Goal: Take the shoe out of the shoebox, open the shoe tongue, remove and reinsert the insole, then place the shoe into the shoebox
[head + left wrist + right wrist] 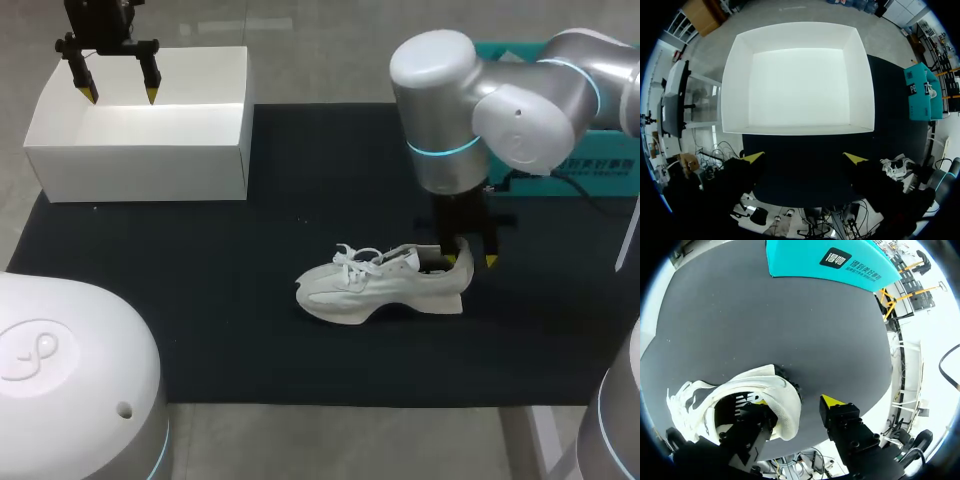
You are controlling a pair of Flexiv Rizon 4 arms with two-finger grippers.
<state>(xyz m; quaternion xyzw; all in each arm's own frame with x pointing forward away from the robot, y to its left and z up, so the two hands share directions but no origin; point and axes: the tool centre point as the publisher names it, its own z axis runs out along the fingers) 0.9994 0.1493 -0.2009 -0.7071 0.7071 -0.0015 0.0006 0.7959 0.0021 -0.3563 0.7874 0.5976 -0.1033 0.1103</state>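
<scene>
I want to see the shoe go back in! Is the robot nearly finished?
Not yet. The shoe is out, lying on the mat; the shoebox is empty. The right tool straddles its heel, one finger inside. The insole work and boxing seem left.

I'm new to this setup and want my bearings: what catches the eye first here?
A white shoe stands on the dark mat, and the right gripper straddles its heel, one finger inside the opening. At the mat's far left corner, the left gripper hangs open over an empty white shoebox.
</scene>
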